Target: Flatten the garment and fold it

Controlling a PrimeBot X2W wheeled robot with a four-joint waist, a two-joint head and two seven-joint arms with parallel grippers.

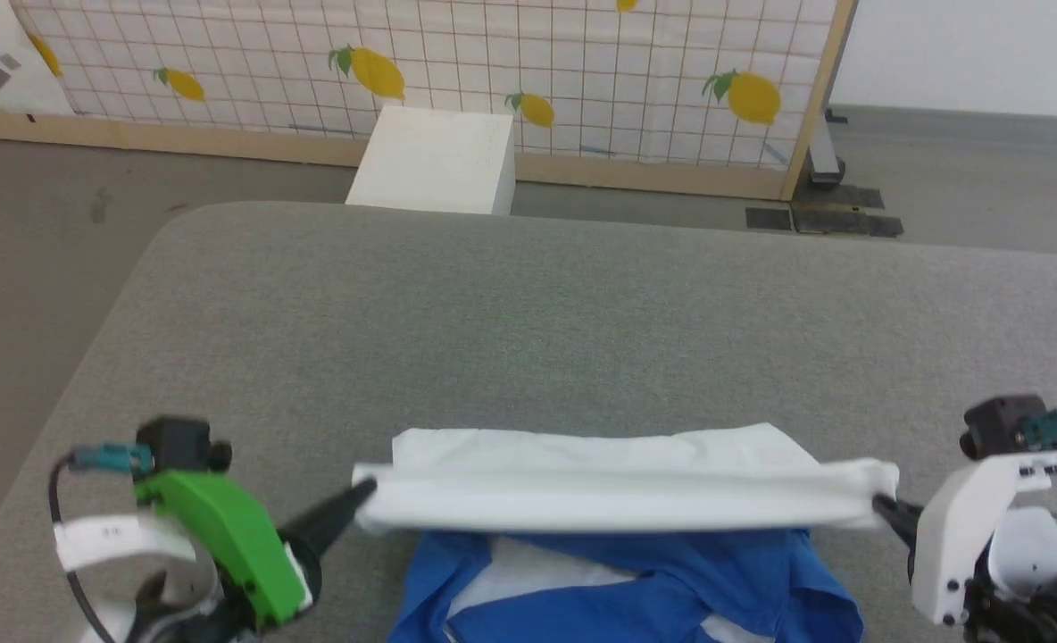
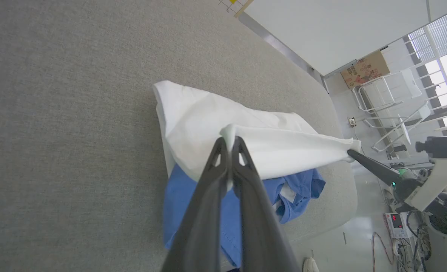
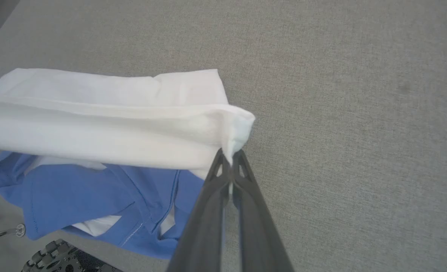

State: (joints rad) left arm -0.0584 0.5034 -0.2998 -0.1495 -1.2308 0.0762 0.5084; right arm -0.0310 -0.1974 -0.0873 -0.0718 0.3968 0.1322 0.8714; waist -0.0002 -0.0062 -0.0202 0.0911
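While the garment [image 1: 618, 487] drapes on the table [image 1: 528, 313], a white box [image 1: 435, 161] stands beyond.

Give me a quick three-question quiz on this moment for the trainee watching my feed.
1. True or false: the left gripper and the right gripper are each shut on one end of the garment's white edge.
2. Where do the blue sleeves lie?
A) bunched on the robot's side of the held white edge
B) spread flat on the far side of it
C) hanging off the table's left edge
3. Short answer: is the garment flattened yet?

Key: 1 true. 2 A. 3 No; the blue part lies crumpled below the lifted white edge.
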